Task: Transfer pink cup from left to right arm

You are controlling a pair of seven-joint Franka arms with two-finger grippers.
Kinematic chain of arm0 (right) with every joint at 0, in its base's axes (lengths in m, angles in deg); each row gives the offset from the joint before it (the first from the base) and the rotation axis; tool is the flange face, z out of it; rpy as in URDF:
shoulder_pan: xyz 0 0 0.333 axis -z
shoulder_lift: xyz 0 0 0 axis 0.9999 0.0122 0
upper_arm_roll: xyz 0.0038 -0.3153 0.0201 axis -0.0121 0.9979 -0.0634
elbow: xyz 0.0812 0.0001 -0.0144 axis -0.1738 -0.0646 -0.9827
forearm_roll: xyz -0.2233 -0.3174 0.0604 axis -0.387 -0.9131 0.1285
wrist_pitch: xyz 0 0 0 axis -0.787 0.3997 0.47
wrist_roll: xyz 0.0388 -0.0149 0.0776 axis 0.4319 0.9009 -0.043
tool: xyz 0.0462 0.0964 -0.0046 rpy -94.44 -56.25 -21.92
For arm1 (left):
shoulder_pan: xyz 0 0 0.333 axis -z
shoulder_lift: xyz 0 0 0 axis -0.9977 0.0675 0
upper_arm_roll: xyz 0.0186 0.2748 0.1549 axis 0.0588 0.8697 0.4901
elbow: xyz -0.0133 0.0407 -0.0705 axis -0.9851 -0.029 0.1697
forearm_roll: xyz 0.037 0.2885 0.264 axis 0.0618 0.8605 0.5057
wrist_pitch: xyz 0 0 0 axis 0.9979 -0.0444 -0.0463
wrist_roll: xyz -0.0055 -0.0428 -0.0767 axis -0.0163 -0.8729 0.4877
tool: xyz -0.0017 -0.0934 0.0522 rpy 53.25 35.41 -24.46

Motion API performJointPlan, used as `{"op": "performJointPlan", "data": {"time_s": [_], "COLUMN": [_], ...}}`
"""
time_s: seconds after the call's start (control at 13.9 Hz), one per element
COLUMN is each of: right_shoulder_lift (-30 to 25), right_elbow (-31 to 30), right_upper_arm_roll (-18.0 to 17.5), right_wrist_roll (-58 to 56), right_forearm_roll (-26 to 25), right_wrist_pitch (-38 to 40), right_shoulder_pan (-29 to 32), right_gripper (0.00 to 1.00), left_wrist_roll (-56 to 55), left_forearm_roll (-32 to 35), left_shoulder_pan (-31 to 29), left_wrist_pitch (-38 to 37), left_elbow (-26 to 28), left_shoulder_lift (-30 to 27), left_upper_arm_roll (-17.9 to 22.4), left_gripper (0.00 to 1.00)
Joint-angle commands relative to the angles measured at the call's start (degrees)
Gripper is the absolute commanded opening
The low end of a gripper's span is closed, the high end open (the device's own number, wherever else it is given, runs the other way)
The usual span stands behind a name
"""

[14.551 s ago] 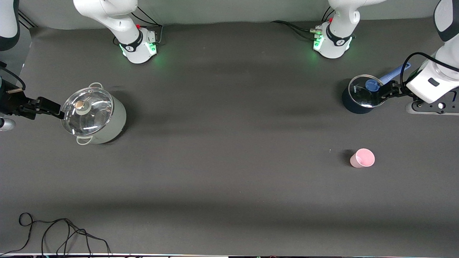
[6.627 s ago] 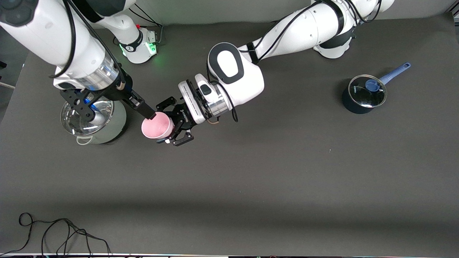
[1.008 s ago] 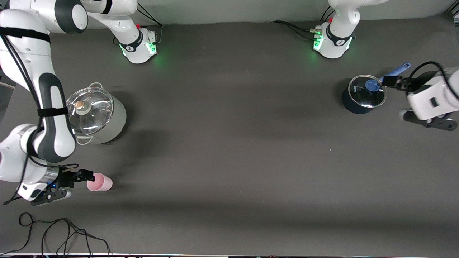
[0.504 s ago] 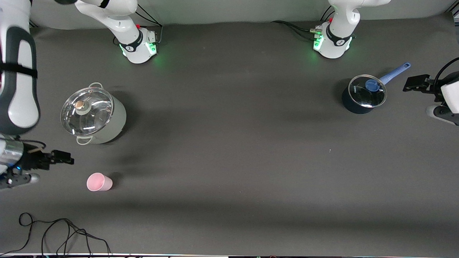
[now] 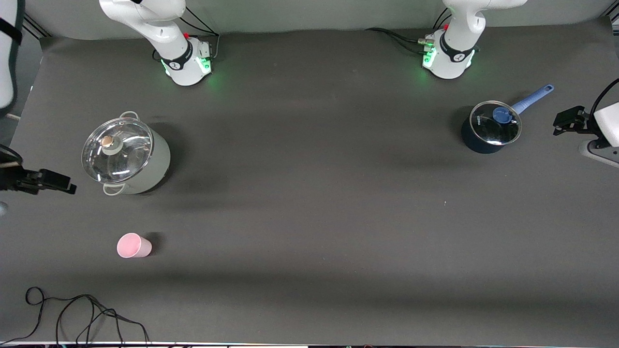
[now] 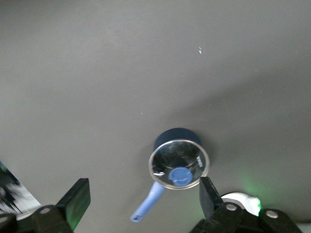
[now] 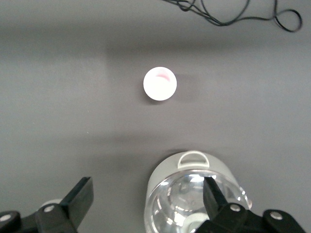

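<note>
The pink cup (image 5: 134, 245) (image 7: 160, 83) stands alone on the dark table at the right arm's end, nearer to the front camera than the grey pot, with nothing touching it. My right gripper (image 5: 58, 182) (image 7: 147, 193) hangs open and empty over the table's edge beside the grey pot, well apart from the cup. At the left arm's end my left gripper (image 5: 567, 121) (image 6: 143, 194) hovers open and empty over the table, close to the blue saucepan's handle.
A grey pot with a glass lid (image 5: 126, 158) (image 7: 194, 194) stands at the right arm's end. A dark blue saucepan with a glass lid and blue handle (image 5: 489, 128) (image 6: 178, 160) stands at the left arm's end. A black cable (image 5: 72, 314) lies along the front edge.
My right gripper has drawn away from the pink cup toward the table's end beside the grey pot. The left gripper has pulled back from the saucepan. The cup has stayed put.
</note>
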Motion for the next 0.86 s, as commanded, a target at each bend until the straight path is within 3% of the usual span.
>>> {"op": "performJointPlan", "data": {"time_s": [0.0, 0.22, 0.5, 0.65, 0.79], "right_shoulder_lift": [-4.4, -9.6, -12.7, -12.7, -12.7], "right_elbow": [-4.2, -9.7, -11.5, -11.1, -11.2], "right_upper_arm_roll": [0.2, 0.3, -0.4, -1.4, -2.6], "right_wrist_roll": [3.5, 3.5, 9.3, 10.6, 9.8], "right_forearm_roll": [-1.0, -1.1, -1.2, -1.4, -2.0], "right_wrist_pitch": [0.2, -1.2, -0.8, -0.3, -0.2], "right_shoulder_pan": [-1.1, -1.1, -1.1, -1.1, -1.1], "right_gripper": [1.0, 1.0, 1.0, 1.0, 1.0], "left_wrist_roll": [-14.6, -16.5, -34.6, -35.5, -34.8], "left_forearm_roll": [0.4, 0.3, 0.3, 0.3, -2.5], "left_shoulder_pan": [3.7, 3.2, 2.0, 1.1, 0.4], "left_wrist_pitch": [1.8, 11.9, 11.6, 11.0, 10.1], "left_elbow": [6.4, 13.3, 13.1, 11.3, 9.8], "left_shoulder_lift": [-5.7, -9.6, -9.3, -7.6, -6.4], "left_upper_arm_roll": [0.4, -0.4, -9.2, -12.7, -13.4], "left_gripper": [1.0, 1.0, 1.0, 1.0, 1.0]}}
